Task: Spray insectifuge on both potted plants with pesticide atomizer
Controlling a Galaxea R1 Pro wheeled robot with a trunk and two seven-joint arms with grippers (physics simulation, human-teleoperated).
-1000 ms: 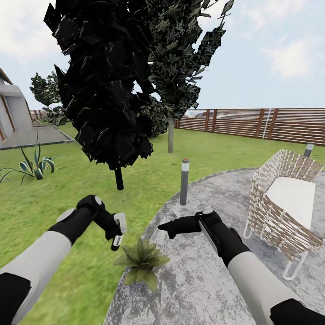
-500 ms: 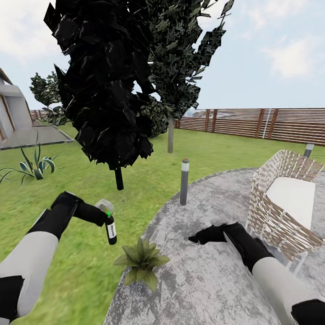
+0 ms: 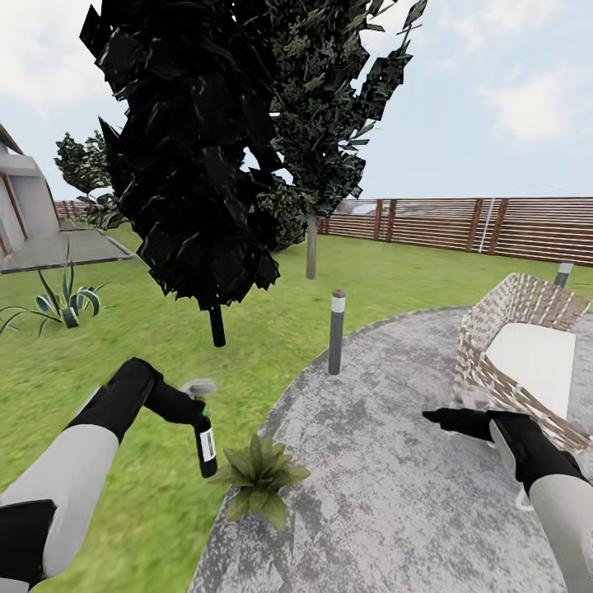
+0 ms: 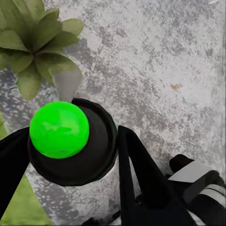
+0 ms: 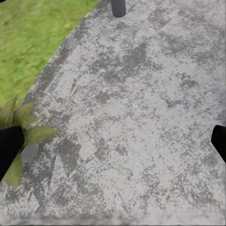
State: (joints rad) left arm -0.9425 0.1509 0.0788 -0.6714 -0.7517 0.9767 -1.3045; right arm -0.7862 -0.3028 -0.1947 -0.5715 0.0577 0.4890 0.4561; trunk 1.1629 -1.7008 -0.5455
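Observation:
My left gripper [image 3: 200,409] is shut on the pesticide atomizer [image 3: 207,447], a slim dark bottle with a white label, hanging upright over the lawn's edge. It is just left of a potted plant [image 3: 259,473], a low rosette of pointed green leaves at the patio rim. In the left wrist view the atomizer [image 4: 59,129] shows from above, a dark round top with a bright green dot. It sits between the black fingers [image 4: 136,174], and the potted plant [image 4: 37,37] lies close beyond. My right gripper [image 3: 438,418] is open over the patio, its fingertips [image 5: 9,150] spread wide.
A wicker chair [image 3: 519,371] stands at the right on the round grey patio [image 3: 387,494]. A grey bollard lamp [image 3: 337,329] and a dark tree's trunk [image 3: 217,325] stand ahead. A spiky-leaved plant [image 3: 62,301] grows on the lawn far left. A brown slatted fence [image 3: 461,222] closes the back.
The left gripper has come down a little with the atomizer, nearer the potted plant. The right arm has swung well to the right, toward the chair.

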